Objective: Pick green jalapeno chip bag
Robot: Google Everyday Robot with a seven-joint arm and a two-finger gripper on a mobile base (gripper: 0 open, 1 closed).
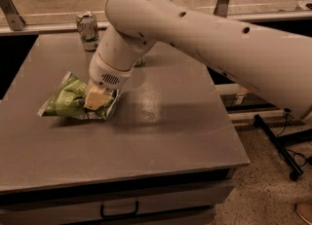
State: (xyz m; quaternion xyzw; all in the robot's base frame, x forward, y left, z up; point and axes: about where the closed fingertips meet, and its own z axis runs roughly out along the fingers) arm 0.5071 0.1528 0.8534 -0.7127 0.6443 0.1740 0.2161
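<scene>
Touching chip bag (66, 101): gripper (97, 98); can (87, 30) stands apart behind

Green jalapeno chip bag (66, 101) in bright green with white edges, cream-yellow gripper (97, 98) down on its right end, off-white arm (195, 39) dotted with dark round holes, matte grey table (161, 121), green-and-white soda can (87, 30), speckled beige floor (273, 195).
</scene>
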